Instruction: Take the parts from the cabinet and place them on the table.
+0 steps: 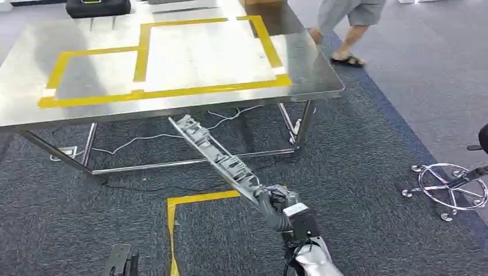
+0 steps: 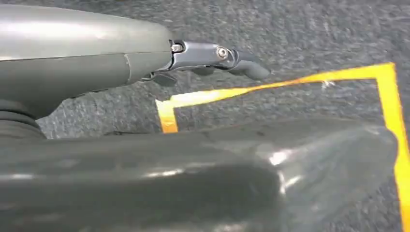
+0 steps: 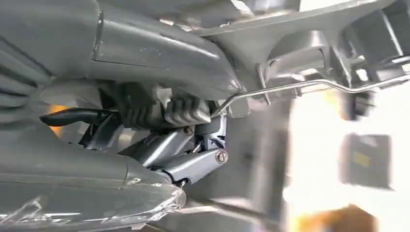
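part (image 1: pixel 213 150) before table (image 1: pixel 311 80) — below edge

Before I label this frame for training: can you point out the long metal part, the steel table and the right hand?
long metal part (image 1: pixel 210 146): head view, middle of its length.
steel table (image 1: pixel 313 72): head view, bare top near its right edge.
right hand (image 1: pixel 283 207): head view, where it grips the part's end.

the person (image 1: pixel 345 23) at the far corner of the steel table (image 1: pixel 311 80) is cut off above the shorts by the top edge. the black case (image 1: pixel 98 7) on the table's far side loses its top there too. the chrome chair base (image 1: pixel 452 187) runs off the right edge. in the right wrist view, the right hand (image 3: pixel 159 125) hides the gripped end of the long metal part (image 3: pixel 309 58), and the background is blurred.
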`<state>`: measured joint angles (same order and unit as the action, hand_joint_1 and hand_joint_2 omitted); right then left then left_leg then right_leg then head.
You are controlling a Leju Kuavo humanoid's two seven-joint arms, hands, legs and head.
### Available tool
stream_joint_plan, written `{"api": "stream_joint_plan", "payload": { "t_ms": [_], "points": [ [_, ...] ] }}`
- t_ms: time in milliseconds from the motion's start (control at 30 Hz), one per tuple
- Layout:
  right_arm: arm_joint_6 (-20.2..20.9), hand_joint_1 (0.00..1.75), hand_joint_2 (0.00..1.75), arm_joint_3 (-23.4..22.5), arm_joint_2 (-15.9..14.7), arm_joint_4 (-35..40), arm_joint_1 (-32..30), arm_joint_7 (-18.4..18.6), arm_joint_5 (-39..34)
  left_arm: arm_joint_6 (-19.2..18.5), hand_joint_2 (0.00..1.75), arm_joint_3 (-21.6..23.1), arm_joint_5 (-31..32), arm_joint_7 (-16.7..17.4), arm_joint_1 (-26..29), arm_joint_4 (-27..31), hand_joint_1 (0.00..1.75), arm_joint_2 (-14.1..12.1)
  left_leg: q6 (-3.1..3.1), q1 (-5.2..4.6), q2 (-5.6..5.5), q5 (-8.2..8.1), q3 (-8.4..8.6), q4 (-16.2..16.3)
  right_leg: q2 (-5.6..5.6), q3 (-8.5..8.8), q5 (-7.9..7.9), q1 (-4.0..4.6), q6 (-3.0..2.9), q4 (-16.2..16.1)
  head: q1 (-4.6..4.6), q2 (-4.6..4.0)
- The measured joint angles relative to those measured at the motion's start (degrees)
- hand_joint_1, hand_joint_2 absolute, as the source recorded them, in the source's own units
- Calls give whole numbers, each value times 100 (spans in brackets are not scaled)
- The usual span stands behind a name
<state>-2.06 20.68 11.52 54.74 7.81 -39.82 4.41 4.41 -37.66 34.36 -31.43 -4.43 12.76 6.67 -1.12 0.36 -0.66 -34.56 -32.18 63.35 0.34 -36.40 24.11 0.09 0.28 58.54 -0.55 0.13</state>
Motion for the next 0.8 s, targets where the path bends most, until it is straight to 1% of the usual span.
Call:
{"api": "stream_joint_plan", "payload": {
  "t_ms": [33,67,100,133,167,200,233,267,300,333,367,400,433,467,500,533,567,600,633,667,700,733,767,800],
  "points": [
    [-15,175,175,24,-31,227,-61,-2,-46,-13,0,-4,11,18,7,-2,0,0,9,-3,-1,-217,-159,428,5,36,40,4,-21,-13,-13,0],
    [-17,175,175,33,-66,422,-118,-2,-59,-53,0,-9,24,42,20,-2,0,2,12,-6,-1,-350,-338,847,29,87,127,6,-56,-27,-11,0],
    [-9,175,175,33,-101,585,-157,-2,-76,-68,0,-15,37,72,43,-2,0,2,1,-5,-1,-325,-473,1096,34,134,171,6,-73,-27,-11,0],
    [16,175,175,33,-127,686,-189,2,-76,-68,0,-17,44,85,54,-2,0,2,-29,0,0,-123,-487,1067,48,196,211,4,-75,-27,-18,0],
    [31,175,175,35,-135,762,-207,2,-74,-70,0,-20,50,83,52,-2,0,2,-65,18,1,203,-435,804,57,258,241,-2,-59,-26,-13,0],
    [35,175,175,46,-135,817,-213,9,-56,-70,0,-22,61,74,49,-2,0,-4,-97,37,5,558,-315,403,57,324,217,-12,-10,-13,-15,0],
    [55,175,175,83,-135,890,-207,9,-22,-33,0,-22,96,59,47,-2,0,-4,-131,65,16,911,-191,-67,59,387,260,-24,27,-13,-15,0],
    [70,175,175,114,-146,935,-204,9,-4,-9,0,-20,103,57,49,-9,0,13,-170,69,27,933,-161,-156,67,399,263,-11,63,-19,-22,0],
    [88,175,175,135,-153,967,-187,4,9,-6,0,-22,103,46,42,-20,0,31,-145,64,10,947,-123,-311,81,373,268,27,91,38,-53,-2],
    [90,175,175,168,-155,1020,-189,0,16,-11,0,-24,103,39,25,-20,0,35,-106,62,6,797,-60,-451,79,322,255,33,113,36,-41,0],
    [81,175,175,179,-166,1083,-199,2,22,-11,0,-24,105,33,20,-20,0,31,-45,57,-5,730,-79,-482,64,282,249,38,126,35,-39,0],
    [72,175,175,190,-177,1116,-208,9,27,-9,0,-24,118,28,32,-20,0,31,-31,66,-17,729,-89,-487,57,277,255,38,144,34,-17,0],
    [61,175,175,214,-186,1153,-212,11,33,-6,0,-26,138,26,36,-20,0,33,11,98,-20,712,-53,-507,57,260,330,34,176,52,-24,0],
    [24,175,175,251,-194,1206,-215,11,66,-4,0,-28,149,24,31,-20,0,24,65,98,-19,683,-21,-510,24,199,411,34,222,206,13,0],
    [-23,175,175,290,-207,1244,-199,9,85,0,0,-28,170,24,27,-20,0,22,90,98,-18,667,1,-510,4,32,552,25,261,565,35,0],
    [-77,175,175,319,-223,1280,-197,7,101,9,0,-26,175,26,23,-20,0,24,110,94,-17,653,21,-510,-7,-214,725,13,286,1045,28,0],
    [-154,175,175,358,-238,1330,-205,2,133,9,0,-26,181,37,24,-20,0,24,141,88,-13,631,41,-509,-14,-514,880,8,298,1576,42,0],
    [-240,175,175,387,-255,1360,-210,2,149,9,0,-26,184,50,27,-20,0,24,154,80,-14,609,68,-509,-14,-720,904,7,296,1877,35,0],
    [-315,175,175,407,-271,1387,-216,4,166,11,0,-26,197,50,29,-20,0,24,163,72,-20,582,109,-509,-13,-805,774,8,275,1904,42,0],
    [-391,175,175,424,-295,1424,-218,7,175,11,0,-28,201,50,28,-20,0,24,165,62,-36,544,168,-509,-10,-738,490,10,234,1651,42,0],
    [-433,175,175,435,-308,1461,-213,9,175,11,0,-28,208,50,24,-20,0,24,163,54,-45,503,231,-510,-9,-586,164,16,192,1210,42,0],
    [-463,175,175,448,-321,1516,-208,9,177,11,0,-28,208,50,15,-20,0,33,151,47,-48,457,303,-511,-6,-376,-178,34,137,648,39,0],
    [-470,175,175,454,-330,1542,-196,9,177,11,0,-28,208,50,10,-20,0,37,131,48,-46,418,336,-528,2,-247,-202,50,103,398,37,0],
    [-472,175,175,463,-336,1553,-178,2,180,13,0,-28,208,46,-20,-20,0,52,94,7,-47,397,351,-513,-3,-151,-174,60,100,332,28,0]
  ]
}}
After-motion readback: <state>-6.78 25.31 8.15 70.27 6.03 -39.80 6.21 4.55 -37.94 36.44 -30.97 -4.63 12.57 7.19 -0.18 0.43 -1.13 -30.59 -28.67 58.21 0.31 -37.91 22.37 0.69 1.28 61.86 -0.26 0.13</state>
